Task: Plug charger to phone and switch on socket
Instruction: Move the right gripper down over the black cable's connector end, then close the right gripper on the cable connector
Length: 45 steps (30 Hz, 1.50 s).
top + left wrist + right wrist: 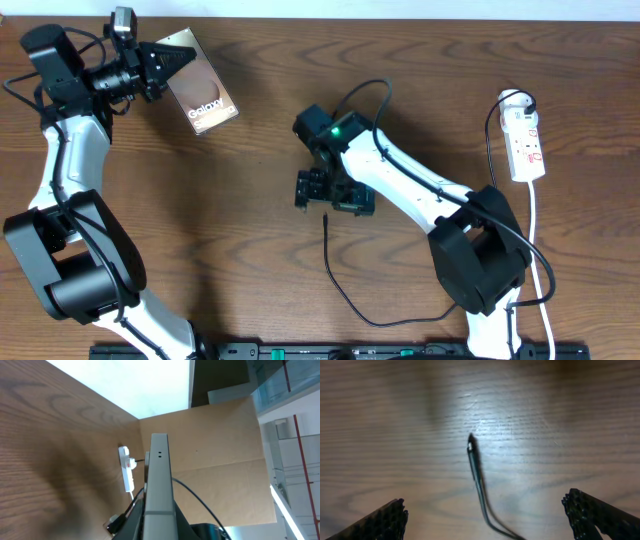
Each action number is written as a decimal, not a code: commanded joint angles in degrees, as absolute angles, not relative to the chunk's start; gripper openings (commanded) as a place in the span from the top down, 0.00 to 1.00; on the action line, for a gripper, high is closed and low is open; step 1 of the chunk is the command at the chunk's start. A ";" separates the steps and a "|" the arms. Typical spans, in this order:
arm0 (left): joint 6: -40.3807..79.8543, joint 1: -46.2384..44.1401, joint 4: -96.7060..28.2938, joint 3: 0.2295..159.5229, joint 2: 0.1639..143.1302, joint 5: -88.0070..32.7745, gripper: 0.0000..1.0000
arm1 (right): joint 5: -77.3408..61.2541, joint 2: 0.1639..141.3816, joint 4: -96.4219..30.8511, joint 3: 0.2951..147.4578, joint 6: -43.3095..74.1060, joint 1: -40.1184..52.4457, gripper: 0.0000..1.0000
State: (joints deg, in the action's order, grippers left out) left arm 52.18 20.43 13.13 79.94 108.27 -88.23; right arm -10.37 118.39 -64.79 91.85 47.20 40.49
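The left tool [178, 56] is clamped on one short end of the phone [205, 96], at the far left of the table [230, 230]. From overhead the phone shows its lettered face and angles away from the tool. In the left wrist view it shows as a thin grey edge [159, 480] running out from between the fingers. The phone is raised off the table.

The right tool [335, 195] is near the table's middle, jaws spread wide and holding nothing. The charger [326, 245] lies on the wood, its connector tip [471, 446] just ahead of the gap between the fingers [375, 522]. Its cable curves back toward the arm's base.

The socket [525, 140] lies at the far right edge, well apart from both tools, with its white cord [535, 230] trailing toward the near edge.
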 commanded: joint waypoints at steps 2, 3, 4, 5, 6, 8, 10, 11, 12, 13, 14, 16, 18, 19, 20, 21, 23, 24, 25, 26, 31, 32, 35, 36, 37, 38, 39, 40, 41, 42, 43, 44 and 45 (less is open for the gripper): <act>51.03 20.88 13.45 80.09 108.12 -90.00 0.93 | -9.63 117.99 -61.58 87.09 49.30 41.60 0.01; 51.03 20.88 13.45 80.09 108.12 -90.00 0.93 | -9.87 117.99 -60.25 85.67 49.32 41.69 0.01; 51.03 20.88 13.45 80.09 108.12 -90.00 0.93 | -10.28 117.99 -59.55 84.86 49.76 41.74 0.01; 51.00 20.88 13.45 80.09 108.12 -90.00 0.92 | -11.14 117.99 -58.70 83.70 50.15 41.74 0.01; 51.00 20.88 13.45 80.09 108.12 -89.97 0.93 | -11.27 117.99 -58.15 83.05 50.15 41.74 0.01; 50.81 20.88 13.45 80.09 108.12 -89.97 0.93 | -11.31 117.99 -57.65 82.43 50.15 41.74 0.02; 50.59 20.88 13.45 80.09 108.12 -89.93 0.92 | -11.31 117.99 -57.63 82.37 50.13 41.74 0.03; 50.59 20.88 13.45 80.09 108.12 -89.93 0.93 | -11.29 117.99 -57.63 82.37 50.13 41.76 0.04; 50.59 20.88 13.45 80.09 108.12 -89.93 0.93 | -11.27 117.99 -57.58 82.37 50.15 41.85 0.04; 50.59 20.88 13.45 80.09 108.12 -89.93 0.93 | -11.25 117.99 -57.49 82.37 50.15 41.95 0.06; 50.59 20.88 13.45 80.09 108.12 -89.93 0.92 | -11.25 117.99 -57.28 82.30 50.13 42.04 0.07; 50.59 20.88 13.43 80.09 108.12 -89.78 0.92 | -11.27 117.99 -56.07 81.82 50.13 42.41 0.11; 50.59 20.88 13.43 80.09 108.12 -89.49 0.93 | -11.27 118.04 -54.96 81.43 50.15 42.92 0.12; 50.59 20.88 13.43 80.09 108.12 -89.47 0.92 | -11.27 118.08 -54.50 81.19 50.15 43.18 0.12; 50.59 20.88 13.43 80.09 108.12 -89.45 0.93 | -11.27 118.08 -54.24 81.12 50.15 43.33 0.14; 50.59 20.88 13.43 80.09 108.12 -89.45 0.93 | -11.22 118.08 -54.06 81.12 50.15 43.48 0.16; 50.61 20.88 13.43 80.09 108.12 -89.47 0.92 | -11.00 118.08 -53.98 81.12 50.15 43.55 0.20; 50.59 20.88 13.45 80.09 108.12 -89.47 0.93 | -10.94 118.08 -53.98 81.10 50.15 43.55 0.22; 50.61 20.88 13.43 80.09 108.12 -89.47 0.92 | -10.83 118.08 -53.98 81.03 50.13 43.55 0.23; 50.61 20.88 13.43 80.09 108.12 -89.47 0.93 | -10.76 118.08 -53.91 80.90 50.15 43.55 0.23; 50.61 20.88 13.43 80.09 108.12 -89.47 0.93 | -10.59 118.10 -53.49 80.51 50.15 43.55 0.30; 50.61 20.88 13.43 80.09 108.12 -89.47 0.93 | -10.46 118.10 -53.52 80.51 50.15 43.55 0.33; 50.61 20.88 13.43 80.09 108.12 -89.49 0.93 | -9.41 118.10 -53.52 80.51 50.15 43.57 0.40; 50.61 20.88 13.43 80.09 108.12 -89.49 0.93 | -9.19 118.10 -53.52 80.51 50.15 43.55 0.43; 50.61 20.88 13.43 80.09 108.12 -89.49 0.92 | -9.13 118.10 -53.49 80.51 50.15 43.55 0.46; 50.61 20.88 13.43 80.09 108.12 -89.49 0.93 | -9.13 118.10 -53.49 80.51 50.17 43.55 0.48; 50.61 20.88 13.43 80.09 108.12 -89.49 0.93 | -9.13 118.10 -53.49 80.51 50.17 43.55 0.51; 50.61 20.88 13.43 80.09 108.12 -89.49 0.93 | -9.13 118.10 -53.49 80.51 50.17 43.57 0.55; 50.61 20.88 13.43 80.09 108.12 -89.49 0.92 | -9.13 118.10 -53.49 80.51 50.15 43.55 0.59; 50.61 20.88 13.43 80.09 108.12 -89.49 0.93 | -9.13 118.10 -53.47 80.51 50.15 43.55 0.64; 50.61 20.88 13.43 80.09 108.12 -89.49 0.93 | -9.13 118.10 -53.47 80.51 50.15 43.55 0.67; 50.61 20.88 13.43 80.09 108.12 -89.47 0.93 | -9.13 118.10 -53.47 80.51 50.15 43.55 0.71; 50.61 20.88 13.43 80.09 108.12 -89.49 0.92 | -9.13 118.10 -53.47 80.51 50.17 43.55 0.74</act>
State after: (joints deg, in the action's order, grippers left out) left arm 50.96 20.58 13.13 79.94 108.27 -88.20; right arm -10.11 118.39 -53.45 80.90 50.09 43.11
